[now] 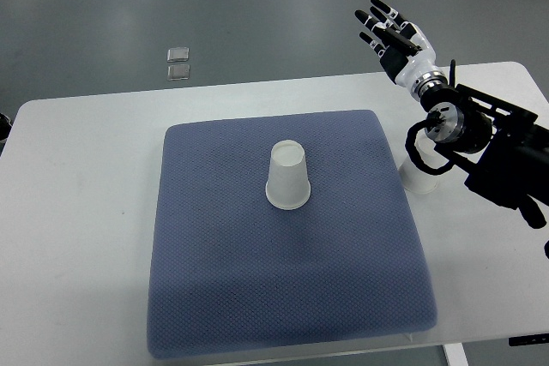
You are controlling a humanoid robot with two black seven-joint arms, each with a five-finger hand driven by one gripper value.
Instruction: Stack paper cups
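While one cup (286, 177) stands upside down in the middle of the blue mat (214, 297), a second cup (418, 177) sits on the table (86, 169) just right of the mat, partly hidden by the right arm. The right hand (396, 33) hangs far right above the table edge, fingers spread, holding nothing. Nothing looks stacked yet, so both the grasp and the placing seem left to do
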